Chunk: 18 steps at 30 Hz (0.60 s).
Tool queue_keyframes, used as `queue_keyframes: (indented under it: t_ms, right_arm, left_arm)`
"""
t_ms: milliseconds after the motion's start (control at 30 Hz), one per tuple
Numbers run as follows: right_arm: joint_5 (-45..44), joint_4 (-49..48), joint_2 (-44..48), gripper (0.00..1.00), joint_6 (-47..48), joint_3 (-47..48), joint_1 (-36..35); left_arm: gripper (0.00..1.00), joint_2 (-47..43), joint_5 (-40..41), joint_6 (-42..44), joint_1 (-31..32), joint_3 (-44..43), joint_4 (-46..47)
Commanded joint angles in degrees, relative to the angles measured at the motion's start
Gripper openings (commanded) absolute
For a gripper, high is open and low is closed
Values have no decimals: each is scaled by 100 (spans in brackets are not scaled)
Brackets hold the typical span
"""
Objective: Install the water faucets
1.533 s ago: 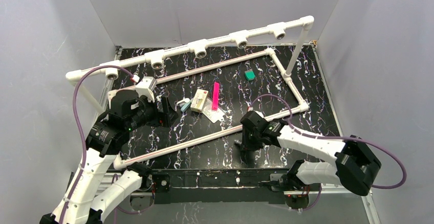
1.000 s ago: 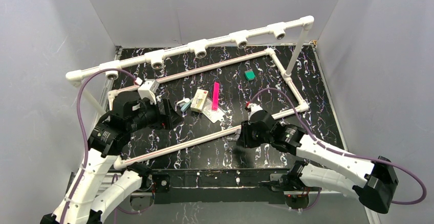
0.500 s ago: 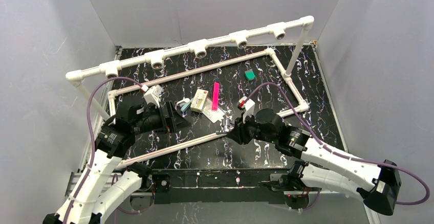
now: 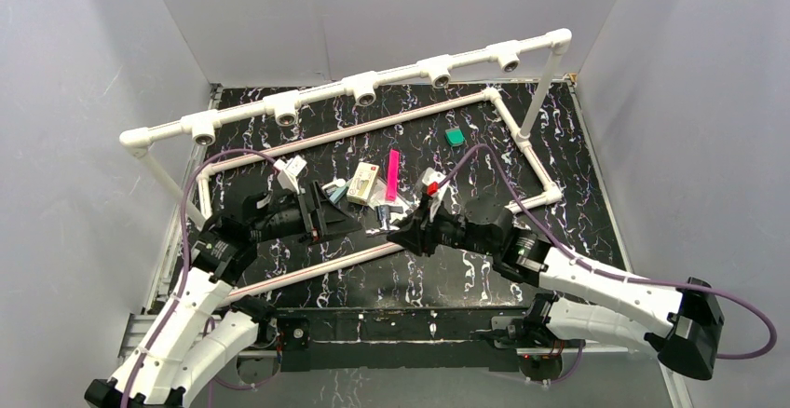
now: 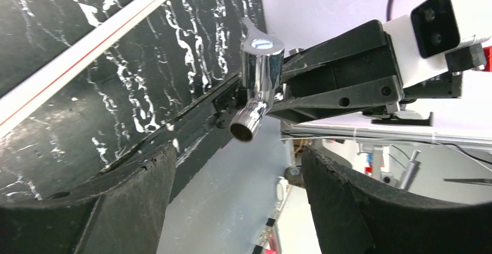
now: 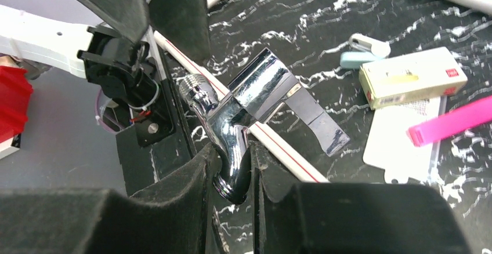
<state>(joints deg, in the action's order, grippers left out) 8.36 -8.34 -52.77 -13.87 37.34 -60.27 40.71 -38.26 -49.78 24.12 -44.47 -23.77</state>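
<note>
A shiny chrome water faucet (image 6: 232, 120) is clamped by its spout between the fingers (image 6: 174, 196) of my right gripper (image 6: 229, 161), which is shut on it. Its threaded end points toward the left arm. In the top view the faucet (image 4: 384, 212) hangs over the mat's middle, at the tip of the right gripper (image 4: 402, 234). My left gripper (image 4: 335, 217) faces it from the left. In the left wrist view the faucet (image 5: 261, 80) sits just beyond the open left gripper (image 5: 238, 155), with nothing between its pads. The raised white pipe (image 4: 401, 74) carries several tee sockets.
A white pipe frame (image 4: 307, 268) lies flat on the black marbled mat. A pink strip (image 4: 392, 175), a small box (image 4: 362, 183), a white card (image 4: 391, 207) and a light blue piece (image 4: 333, 190) lie mid-mat. A green square (image 4: 455, 136) sits farther back. Grey walls enclose three sides.
My right gripper lifted the faucet from the near mat and swung it left toward the left gripper. The left gripper moved right to face it, and its jaws narrowed slightly.
</note>
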Motion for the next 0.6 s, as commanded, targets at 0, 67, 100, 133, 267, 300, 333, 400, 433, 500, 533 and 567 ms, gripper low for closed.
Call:
queue_keyframes:
  t_ms: [0, 67, 100, 133, 267, 300, 333, 400, 433, 500, 533, 567]
  right_arm:
    - [100, -1058, -146, 1, 153, 511, -175]
    - [118, -1200, -206, 1, 117, 590, -230]
    - [145, -1294, -231, 1, 90, 612, -264]
    - [157, -1395, -263, 1, 59, 620, -292]
    - [169, -1586, -420, 1, -27, 768, -414]
    - [161, -1638, -434, 1, -32, 788, -459]
    - [153, -1710, -450, 1, -30, 794, -503]
    - [68, -1822, -451, 1, -29, 792, -578]
    - [20, -1842, -457, 1, -22, 804, -598]
    - [-59, -1815, -489, 1, -5, 830, -648]
    - [-84, -1805, -500, 1, -7, 835, -666]
    - [-115, -1804, -517, 1, -7, 836, -685]
  left_arm:
    - [76, -181, -483, -741, 23, 141, 906]
    - [75, -212, -517, -876, 30, 148, 1058]
    - [74, -227, -539, -957, 36, 163, 1137]
    - [73, -257, -543, -1020, 40, 185, 1216]
    - [67, -403, -672, -1516, 58, 440, 1855]
    - [67, -444, -691, -1671, 65, 526, 2050]
    - [66, -492, -711, -1874, 66, 626, 2234]
    - [64, -593, -737, -2178, 67, 791, 2679]
    - [63, -642, -743, -2342, 67, 876, 2902]
    - [61, -737, -747, -2627, 67, 1010, 3320]
    - [60, -772, -742, -2740, 67, 1072, 3514]
    - [59, -799, -752, -2827, 67, 1125, 3702]
